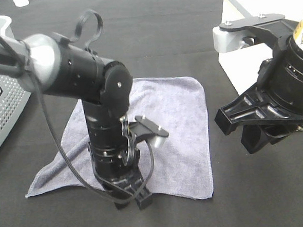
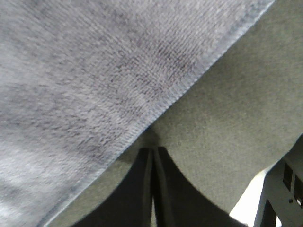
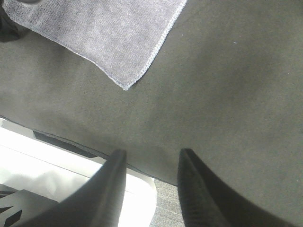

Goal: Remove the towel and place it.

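A: What covered the scene?
B: A black bench [image 1: 259, 199] filled it, with a grey perforated basket [image 1: 2, 110] at the left edge and a white surface [image 1: 241, 61] at the far right.

A: Where was the towel?
B: The grey-blue towel [image 1: 178, 122] lay spread flat on the bench near the middle, one corner trailing toward the lower left, apart from the basket.

A: And the arms?
B: The left arm stood over the towel's near edge. Its left hand [image 1: 130, 196] was pressed together, tips just beside the stitched hem on bare bench, gripping nothing. The right hand [image 3: 151, 165] hung to the right, fingers [image 3: 191, 170] apart and empty, well clear of the towel's corner.
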Robot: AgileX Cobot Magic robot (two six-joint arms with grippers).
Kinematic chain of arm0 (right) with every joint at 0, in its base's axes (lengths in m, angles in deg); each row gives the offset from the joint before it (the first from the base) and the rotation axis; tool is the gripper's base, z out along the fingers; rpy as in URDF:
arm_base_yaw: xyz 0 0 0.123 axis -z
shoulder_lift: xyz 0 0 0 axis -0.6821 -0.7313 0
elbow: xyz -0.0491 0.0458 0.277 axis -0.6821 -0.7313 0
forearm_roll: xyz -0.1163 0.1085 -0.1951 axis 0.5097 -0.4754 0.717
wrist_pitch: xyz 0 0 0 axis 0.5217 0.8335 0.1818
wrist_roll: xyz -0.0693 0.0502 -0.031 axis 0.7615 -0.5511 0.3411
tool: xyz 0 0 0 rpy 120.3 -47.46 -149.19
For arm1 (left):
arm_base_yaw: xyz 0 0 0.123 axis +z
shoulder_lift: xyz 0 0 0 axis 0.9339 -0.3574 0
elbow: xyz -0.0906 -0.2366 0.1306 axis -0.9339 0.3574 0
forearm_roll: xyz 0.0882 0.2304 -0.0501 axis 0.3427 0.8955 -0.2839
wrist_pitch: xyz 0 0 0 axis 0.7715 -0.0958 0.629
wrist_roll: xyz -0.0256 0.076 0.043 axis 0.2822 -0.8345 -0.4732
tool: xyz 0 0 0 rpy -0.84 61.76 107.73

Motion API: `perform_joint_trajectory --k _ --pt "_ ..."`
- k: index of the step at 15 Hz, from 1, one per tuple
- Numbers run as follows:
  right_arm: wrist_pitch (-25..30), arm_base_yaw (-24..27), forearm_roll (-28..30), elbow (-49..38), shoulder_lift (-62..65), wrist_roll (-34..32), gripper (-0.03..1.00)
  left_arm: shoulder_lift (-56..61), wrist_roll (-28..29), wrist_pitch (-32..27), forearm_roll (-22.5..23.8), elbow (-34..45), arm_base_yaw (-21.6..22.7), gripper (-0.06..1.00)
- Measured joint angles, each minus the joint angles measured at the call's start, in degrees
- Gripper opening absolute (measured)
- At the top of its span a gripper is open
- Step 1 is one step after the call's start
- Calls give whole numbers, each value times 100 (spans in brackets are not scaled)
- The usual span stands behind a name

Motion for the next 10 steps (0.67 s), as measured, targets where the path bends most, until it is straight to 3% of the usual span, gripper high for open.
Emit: perform_joint_trajectory --k 5,10 --pt "0 0 0 0 0 0 37 155 195 235 -11 0 728 0" --pt "0 0 0 0 0 0 37 149 195 223 206 40 957 0"
